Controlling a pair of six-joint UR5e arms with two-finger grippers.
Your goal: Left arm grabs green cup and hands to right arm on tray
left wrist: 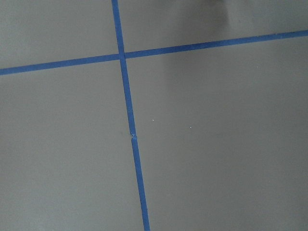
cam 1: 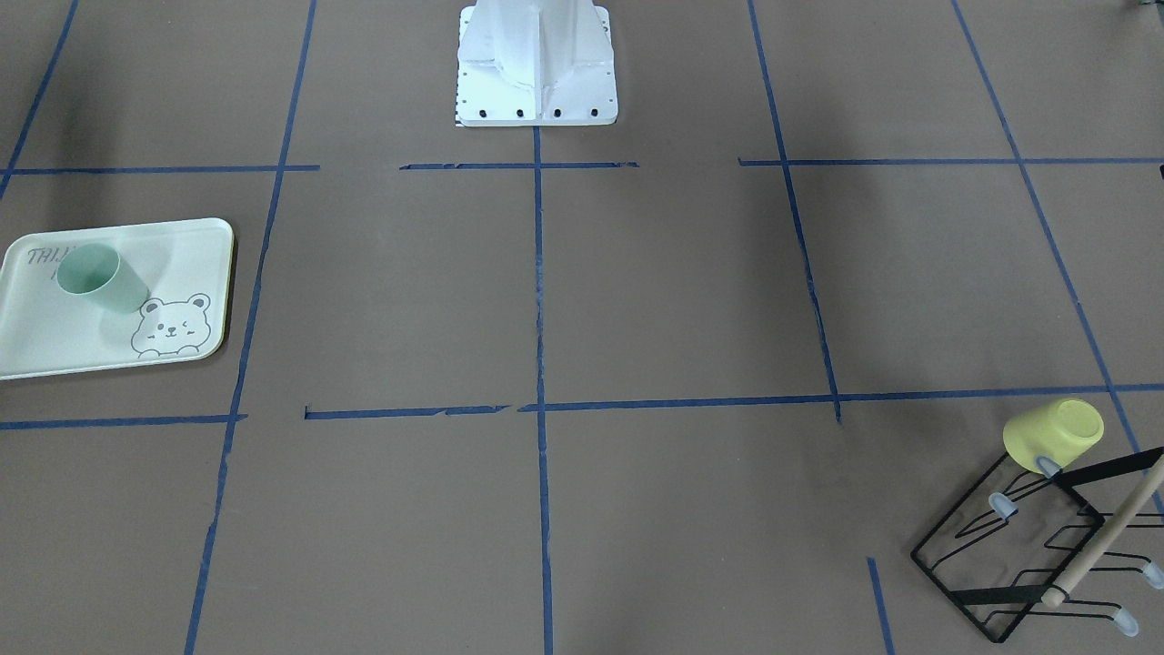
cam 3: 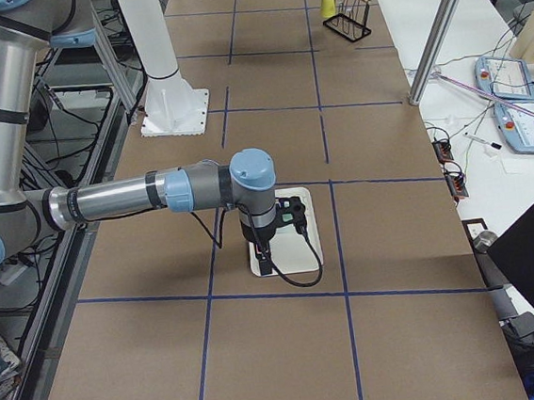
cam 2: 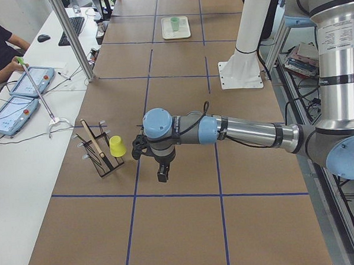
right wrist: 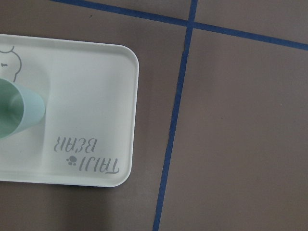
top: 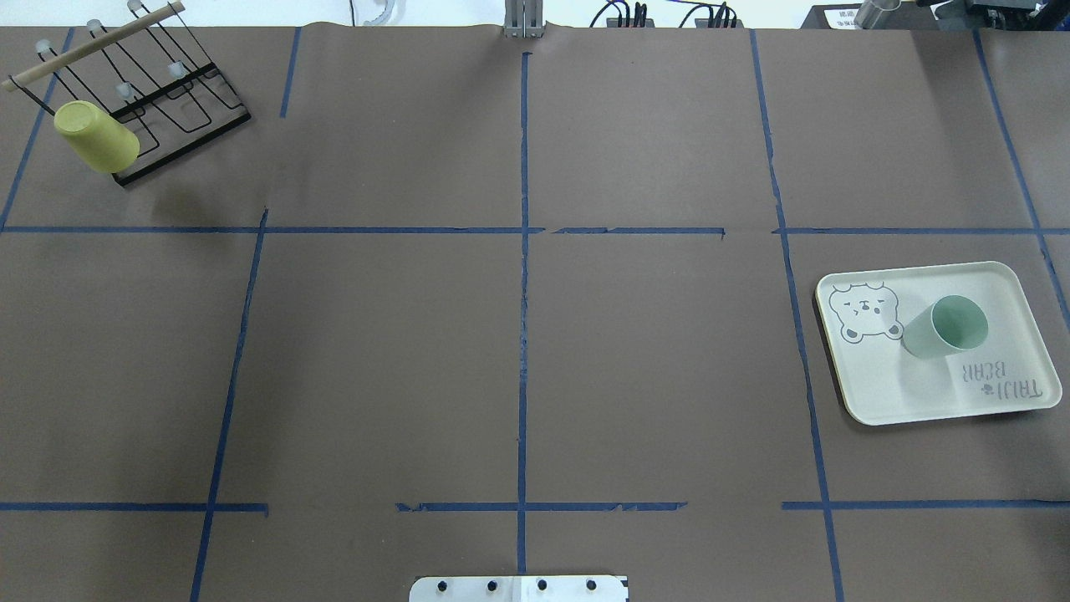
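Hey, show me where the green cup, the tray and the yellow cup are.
green cup (top: 945, 328), overhead exterior view, just inside its open mouth.
tray (top: 911, 391), overhead exterior view, bare floor near its front edge.
yellow cup (top: 100, 142), overhead exterior view, its side wall.

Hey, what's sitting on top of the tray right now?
Only the green cup, upright with its mouth up, beside the bear drawing. The tray surface beneath the cup is covered, so anything under it cannot be seen.

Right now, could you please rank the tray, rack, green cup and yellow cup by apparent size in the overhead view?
1. tray and rack, about alike.
2. green cup and yellow cup, about alike; both far smaller.
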